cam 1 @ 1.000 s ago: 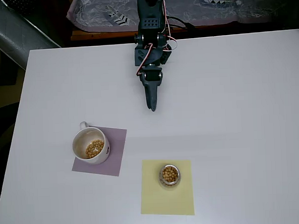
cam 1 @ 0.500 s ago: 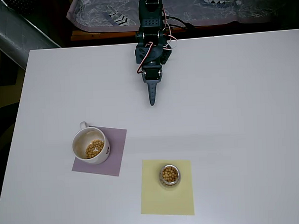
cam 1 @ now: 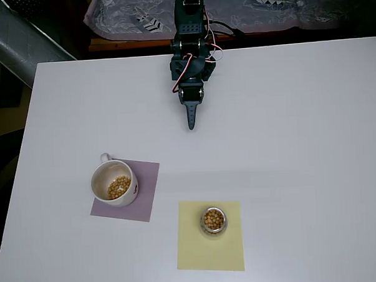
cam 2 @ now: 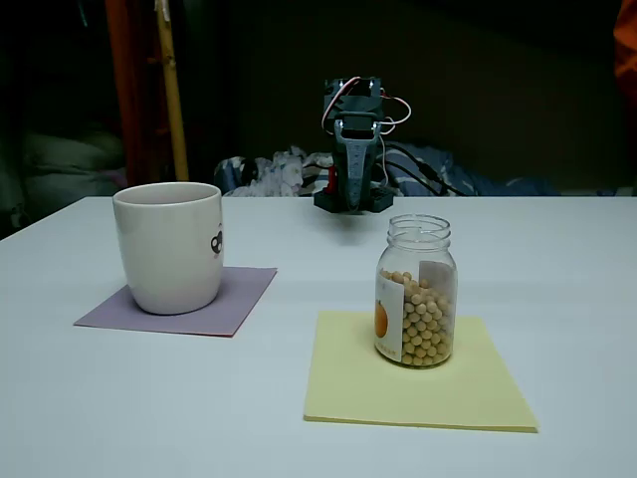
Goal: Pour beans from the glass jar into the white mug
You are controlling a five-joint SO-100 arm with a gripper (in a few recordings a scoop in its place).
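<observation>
The glass jar (cam 1: 213, 221) (cam 2: 416, 291) stands upright on a yellow paper square (cam 1: 210, 235) (cam 2: 413, 371), about half full of tan beans (cam 2: 426, 324). The white mug (cam 1: 113, 182) (cam 2: 170, 246) rests on a purple square (cam 1: 126, 190) (cam 2: 185, 300) to the left of the jar, with some beans (cam 1: 119, 186) on its bottom. My gripper (cam 1: 191, 121) (cam 2: 356, 181) hangs shut near the arm's base at the far side of the table, pointing toward the front, well away from both jar and mug, holding nothing.
The white table (cam 1: 288, 143) has free room on the right and between the arm and the two mats. A patterned cloth (cam 1: 244, 7) lies behind the table's far edge. A grey object (cam 1: 21, 42) sits off the far left corner.
The gripper has drawn back toward the arm's base over the past second. Jar and mug have not moved.
</observation>
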